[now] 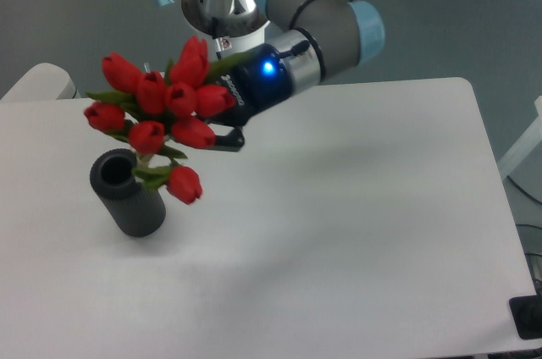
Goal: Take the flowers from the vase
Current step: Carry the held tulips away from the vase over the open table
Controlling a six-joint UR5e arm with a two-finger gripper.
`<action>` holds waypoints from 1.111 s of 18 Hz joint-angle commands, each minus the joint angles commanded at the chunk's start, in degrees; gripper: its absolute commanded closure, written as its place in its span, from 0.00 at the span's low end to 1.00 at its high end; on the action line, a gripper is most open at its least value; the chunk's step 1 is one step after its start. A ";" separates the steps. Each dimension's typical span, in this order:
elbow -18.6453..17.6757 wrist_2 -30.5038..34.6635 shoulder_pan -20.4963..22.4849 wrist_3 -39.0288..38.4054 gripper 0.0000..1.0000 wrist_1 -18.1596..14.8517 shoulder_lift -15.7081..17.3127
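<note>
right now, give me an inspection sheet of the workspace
surface: white table, bare apart from the vase
job's things: flowers lifted out, held tilted above and right of the vase; vase upright, mouth empty
clutter: nothing seen
grippers: gripper shut on the flower stems, blue light lit on its body
cables: nothing seen on the table
surroundings: grey floor behind; second white surface at far left; dark object at the lower right edge, too cropped to name
</note>
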 joint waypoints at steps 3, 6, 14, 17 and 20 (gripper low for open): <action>2.64 7.00 1.93 0.35 0.87 0.53 -3.25; 5.80 15.89 3.69 0.44 0.87 0.53 -6.41; 14.34 36.38 3.87 -0.09 0.89 -0.53 -11.52; 14.25 43.56 3.44 0.61 0.94 -0.53 -11.08; 14.07 51.48 2.21 2.98 0.94 -0.96 -10.82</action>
